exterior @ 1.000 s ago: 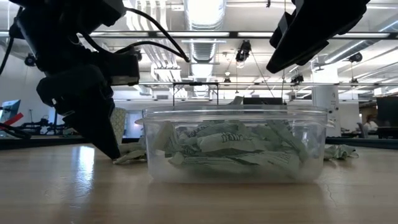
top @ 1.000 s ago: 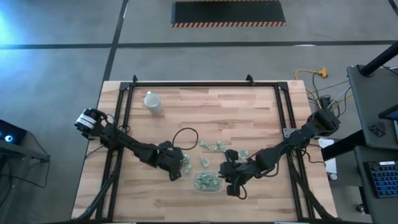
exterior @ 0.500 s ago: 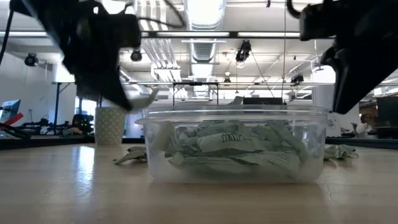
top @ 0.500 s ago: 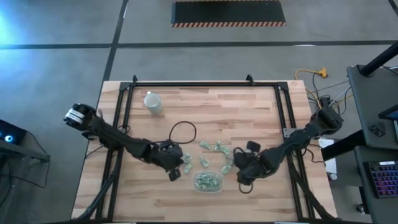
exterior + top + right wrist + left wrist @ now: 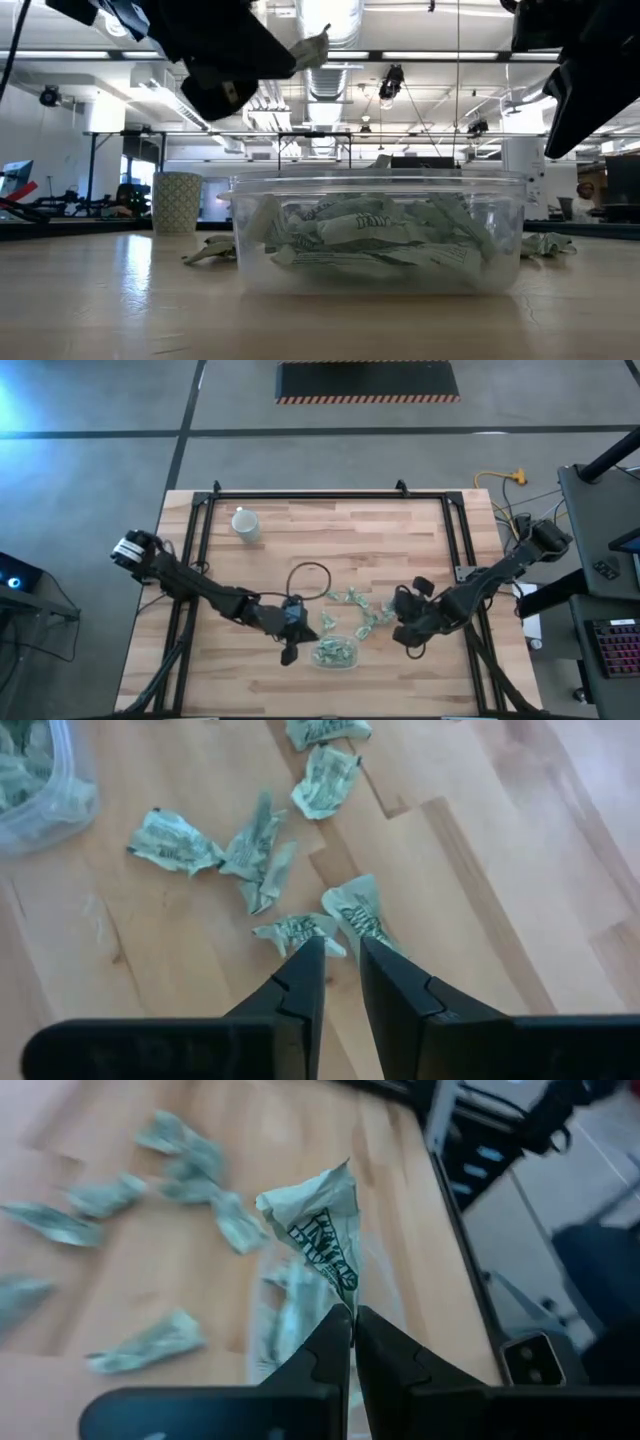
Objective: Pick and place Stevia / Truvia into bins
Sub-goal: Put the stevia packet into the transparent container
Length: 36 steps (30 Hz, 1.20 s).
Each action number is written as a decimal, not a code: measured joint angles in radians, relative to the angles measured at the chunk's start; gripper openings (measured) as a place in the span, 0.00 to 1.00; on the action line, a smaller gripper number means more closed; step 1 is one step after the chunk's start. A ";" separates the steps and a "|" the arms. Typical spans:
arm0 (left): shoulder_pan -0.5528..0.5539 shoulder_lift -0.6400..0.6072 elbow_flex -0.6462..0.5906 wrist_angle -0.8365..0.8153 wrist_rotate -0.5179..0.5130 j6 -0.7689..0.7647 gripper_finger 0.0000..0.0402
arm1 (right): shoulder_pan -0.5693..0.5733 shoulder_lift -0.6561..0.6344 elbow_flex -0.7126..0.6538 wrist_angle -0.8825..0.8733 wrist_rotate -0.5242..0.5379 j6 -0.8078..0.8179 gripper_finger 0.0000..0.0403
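We are holding one Truvia sachet [image 5: 318, 1240] clamped between the fingers [image 5: 330, 1342] of our left gripper [image 5: 291, 628], with the paper sticking up crumpled beyond the fingertips. In the high view this gripper is hanging just beside the left edge of the clear bin [image 5: 335, 652], near the front of the wooden counter [image 5: 400, 530]. In the low view the sachet is showing as a pale scrap above the bin's rim, raised off the counter. The bin is sitting on the counter and is carrying a heap of green and white sachets [image 5: 375, 235] that reaches most of the way up its wall.

Our right gripper [image 5: 406, 632] is hanging to the right of the bin, apart from it. Its fingers [image 5: 302, 982] are standing slightly apart with nothing between them, and they are pointing down at the loose sachets [image 5: 258, 848] scattered over the boards. Two of those crumpled packets are lying just past its fingertips; whether the fingers are touching them we cannot tell.

More loose sachets are lying on the counter behind the bin, between the two grippers. A white cup [image 5: 246, 524] is standing well apart from all this, toward the far left corner of the counter
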State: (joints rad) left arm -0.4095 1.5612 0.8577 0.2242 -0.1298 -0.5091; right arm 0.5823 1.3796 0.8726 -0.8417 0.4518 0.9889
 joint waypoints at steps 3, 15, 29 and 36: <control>0.000 0.064 0.033 0.011 0.061 0.000 0.00 | 0.000 -0.037 -0.029 0.022 0.024 0.000 0.14; 0.000 0.236 0.132 -0.067 0.210 -0.009 0.00 | 0.000 -0.090 -0.153 0.076 0.031 0.031 0.15; 0.004 0.213 0.163 -0.164 0.206 -0.034 0.27 | 0.000 -0.090 -0.219 0.178 0.031 0.109 0.23; 0.007 0.136 0.163 -0.350 0.187 -0.119 0.32 | 0.000 -0.090 -0.222 0.183 0.044 -0.039 0.27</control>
State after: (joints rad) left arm -0.4026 1.6969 1.0206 -0.1262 0.0573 -0.6286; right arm 0.5823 1.2892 0.6501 -0.6583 0.4960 0.9503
